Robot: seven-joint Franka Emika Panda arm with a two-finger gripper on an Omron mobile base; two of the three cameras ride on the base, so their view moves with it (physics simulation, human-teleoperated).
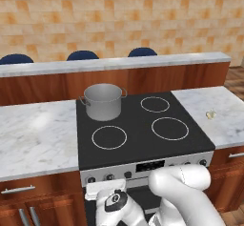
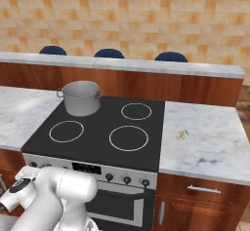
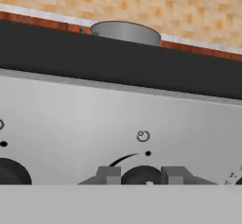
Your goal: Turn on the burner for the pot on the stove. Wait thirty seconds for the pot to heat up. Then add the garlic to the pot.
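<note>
one pot (image 1: 102, 101) stands on the stove's (image 1: 138, 146) back-left ring; three white rings lie bare, none glowing red. one garlic (image 1: 210, 114) bulb lies on the right counter (image 1: 220, 125), well apart. the hand view alone shows the gripper (image 3: 142, 176) at the silver control strip, fingertips (image 3: 109, 175) either side of one black knob (image 3: 141, 175), seemingly around it though contact is unclear
</note>
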